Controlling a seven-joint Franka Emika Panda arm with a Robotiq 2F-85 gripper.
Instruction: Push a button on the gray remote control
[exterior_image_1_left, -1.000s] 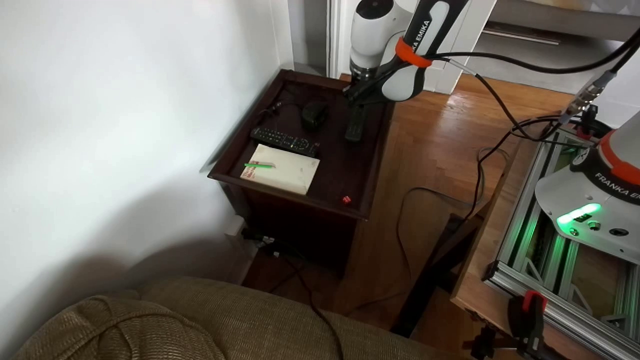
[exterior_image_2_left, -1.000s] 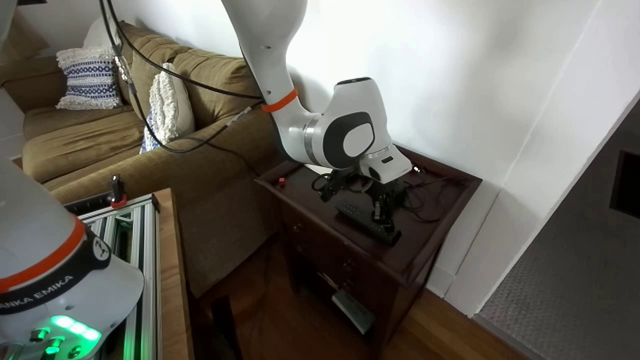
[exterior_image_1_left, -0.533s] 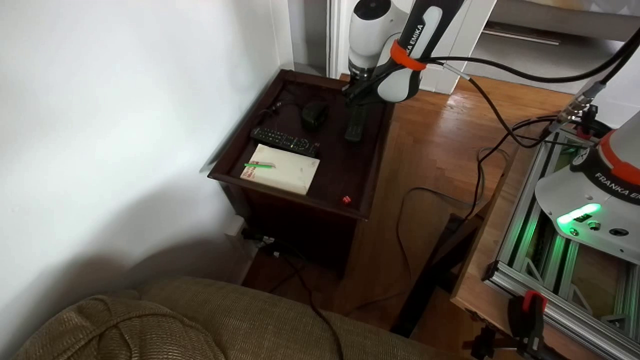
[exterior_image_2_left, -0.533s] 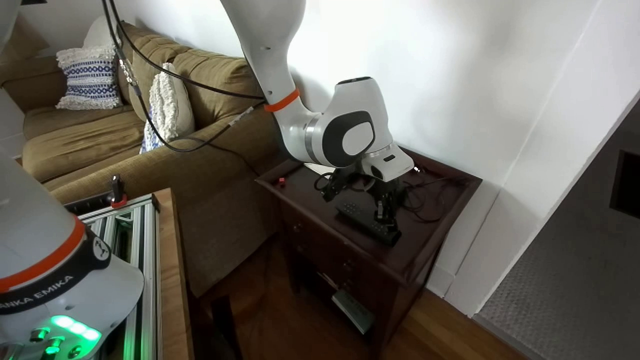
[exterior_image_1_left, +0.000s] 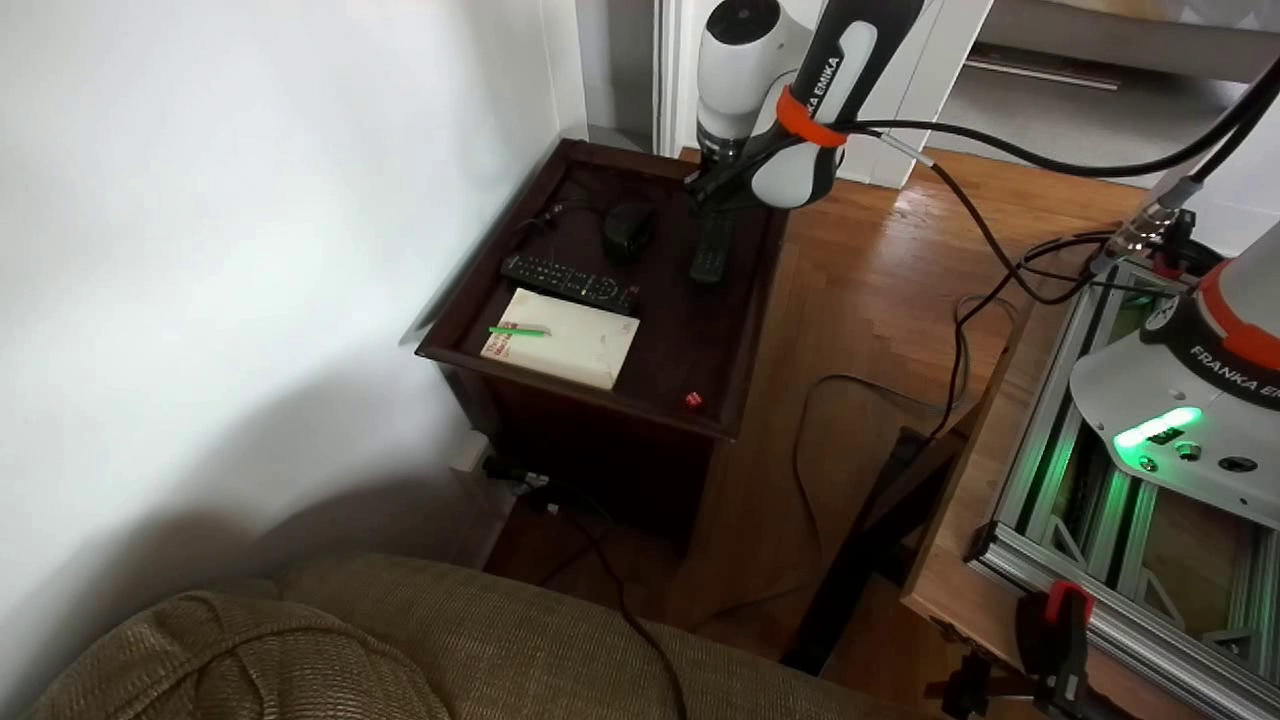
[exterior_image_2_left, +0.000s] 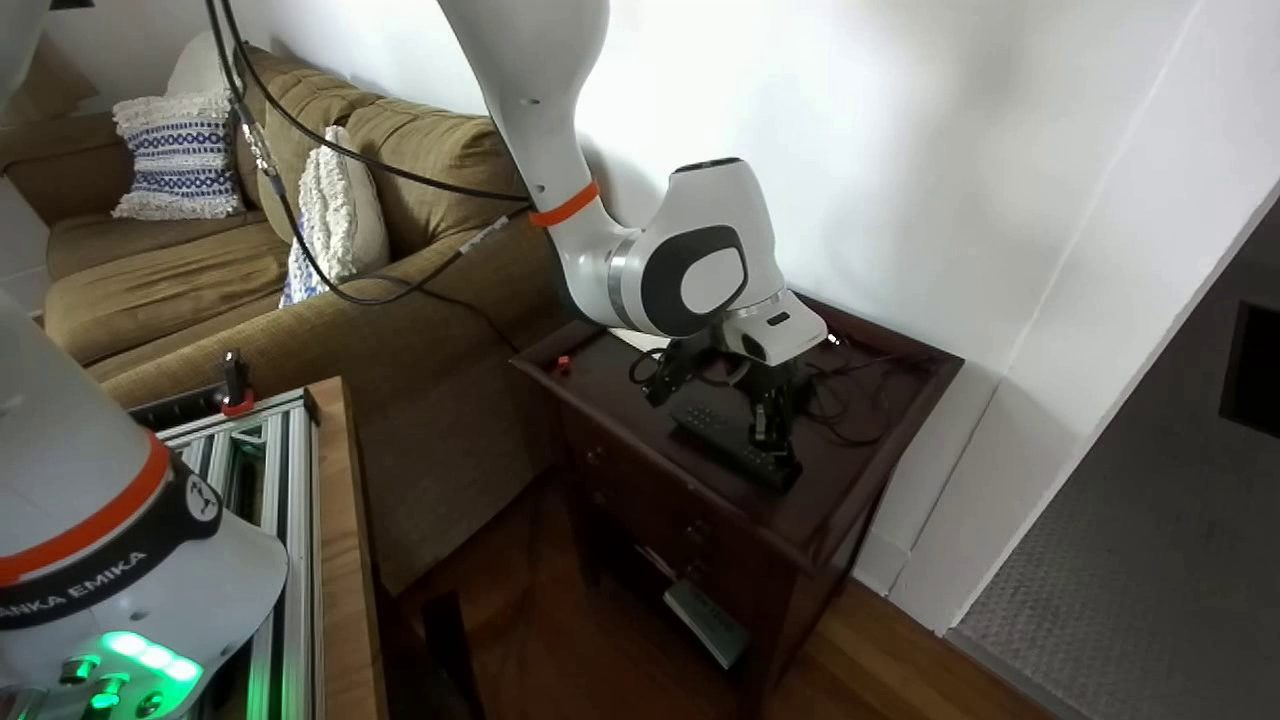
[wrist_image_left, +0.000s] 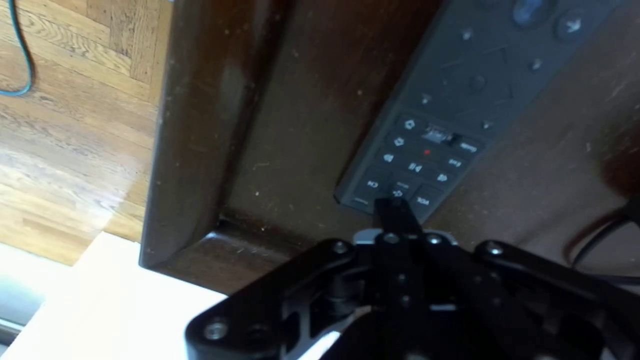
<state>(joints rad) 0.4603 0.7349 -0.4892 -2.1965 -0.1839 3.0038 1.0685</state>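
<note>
Gray remote control (wrist_image_left: 450, 110), tabletop strip (wrist_image_left: 300, 130) before rim (wrist_image_left: 192, 135), end effector (wrist_image_left: 397, 206) above

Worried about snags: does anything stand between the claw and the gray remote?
Nothing visible does: in the wrist view, the claw overlaps one end of the gray remote; whether they touch is unclear.

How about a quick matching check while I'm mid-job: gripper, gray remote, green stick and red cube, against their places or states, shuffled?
1 gripper
2 gray remote
3 green stick
4 red cube

A lying on the pale paper
B flat, buttons facing up
C near a table corner on the sofa side
D shut, at one end of the gray remote

Pairs: 1-D; 2-B; 3-A; 4-C
</note>
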